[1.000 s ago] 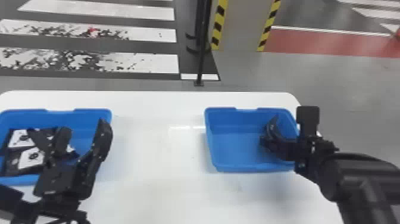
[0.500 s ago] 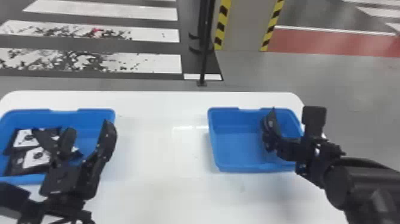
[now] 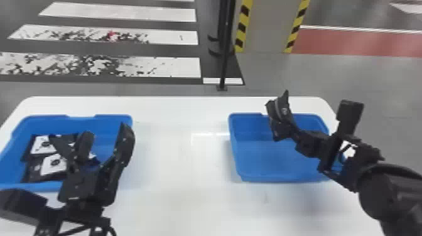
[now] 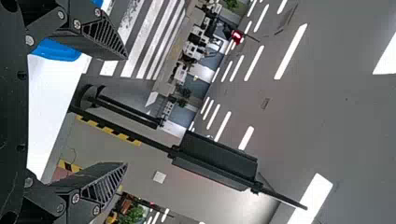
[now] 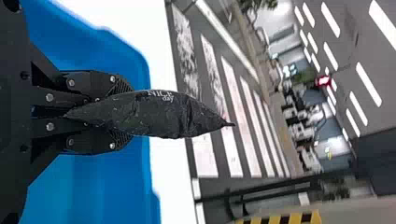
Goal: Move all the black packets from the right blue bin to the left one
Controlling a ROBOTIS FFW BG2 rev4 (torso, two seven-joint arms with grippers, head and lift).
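Observation:
In the head view my right gripper [image 3: 290, 130] is raised over the right blue bin [image 3: 267, 163], shut on a black packet [image 3: 282, 109] that stands up from its fingers. The right wrist view has that gripper [image 5: 123, 114] closed around the black packet [image 5: 163, 114]. My left gripper [image 3: 105, 135] is parked above the near right part of the left blue bin [image 3: 110, 119], its fingers spread; in the left wrist view the gripper [image 4: 126, 109] holds nothing. Several packets, black with white labels [image 3: 45, 144], lie in the left bin, partly behind the left gripper.
Both bins stand on a white table [image 3: 182, 163], with a wide gap of tabletop between them. A black pole [image 3: 224, 62] rises from the floor beyond the table's far edge.
My right gripper has lifted the black packet up from inside the right bin, tilting it upward toward the bin's far rim. The left arm has kept nearly the same pose.

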